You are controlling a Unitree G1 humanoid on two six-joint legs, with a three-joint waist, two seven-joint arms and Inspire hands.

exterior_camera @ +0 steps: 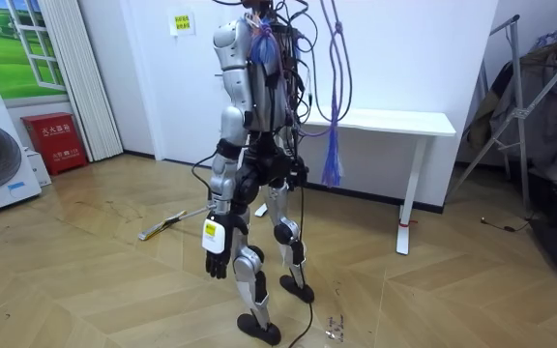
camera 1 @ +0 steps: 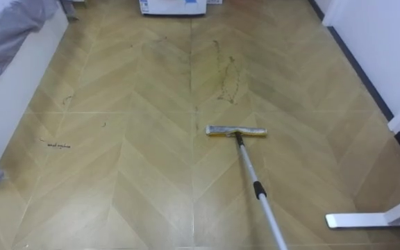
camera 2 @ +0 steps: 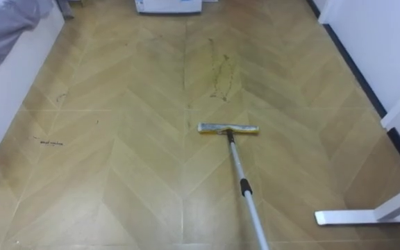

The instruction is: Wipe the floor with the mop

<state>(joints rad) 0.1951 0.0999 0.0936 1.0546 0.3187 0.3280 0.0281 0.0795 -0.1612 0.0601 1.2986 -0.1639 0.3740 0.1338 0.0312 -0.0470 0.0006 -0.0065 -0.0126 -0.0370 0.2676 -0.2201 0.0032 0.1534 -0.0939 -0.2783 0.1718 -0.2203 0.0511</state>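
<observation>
Mop head (camera 1: 236, 130) rests just below the centre-frame stain (camera 1: 228, 80), seemingly poised to push over it. Left hand (exterior_camera: 217, 263) hangs slack, empty.

The floor (camera 1: 130, 173) is chevron-laid, wood-look planking, smooth with a soft sheen (marked by dull dark smudges (camera 1: 228, 80)). The mop pole (camera 1: 247, 163) looks like bright metal with a dark matt collar (camera 1: 258, 191), and the mop head (camera 1: 236, 130) is yellowish with a greyish, cloth-like pad. The table foot (camera 1: 367, 220) is smooth and white.

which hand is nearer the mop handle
Probably right: the mop handle runs off toward the robot's right side, where that hand would be. The left hand hangs by the thigh, apart from it.
</observation>
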